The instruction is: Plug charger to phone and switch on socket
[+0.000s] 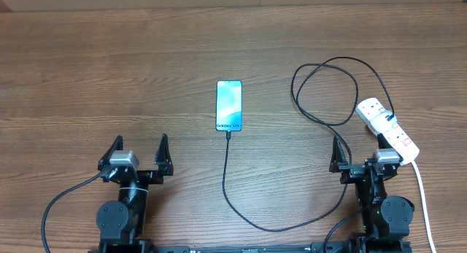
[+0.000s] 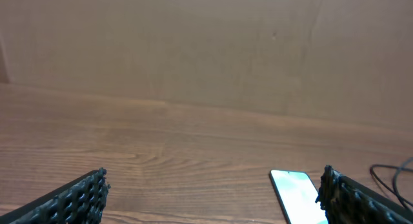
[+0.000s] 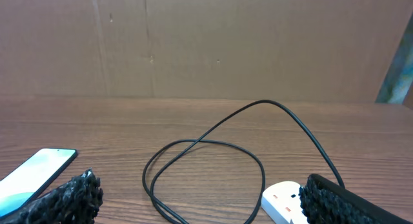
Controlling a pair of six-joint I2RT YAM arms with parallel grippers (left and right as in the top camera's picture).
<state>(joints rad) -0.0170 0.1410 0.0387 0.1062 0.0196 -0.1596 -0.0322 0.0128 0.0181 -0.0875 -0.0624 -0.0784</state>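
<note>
The phone (image 1: pixel 228 106) lies flat mid-table, its light blue screen up and lettering toward me. The charger (image 1: pixel 273 227), a thin black cable, meets the phone's near end, sweeps in a low arc toward the right arm, then loops (image 1: pixel 325 92) over to the socket (image 1: pixel 387 127), a white power strip at the right. My left gripper (image 1: pixel 139 147) stands open on the near left, empty, with the phone (image 2: pixel 295 193) well ahead and to the right of its right finger (image 2: pixel 348 198). My right gripper (image 1: pixel 359 147) is open and empty too, with the cable loop (image 3: pixel 206 161) and the socket's end (image 3: pixel 282 201) on the table beyond its fingers.
A thick white cord (image 1: pixel 423 198) runs from the socket toward the near right edge, past the right arm's base. A brown cardboard wall (image 2: pixel 206 50) closes the far side of the wooden table (image 1: pixel 109 71).
</note>
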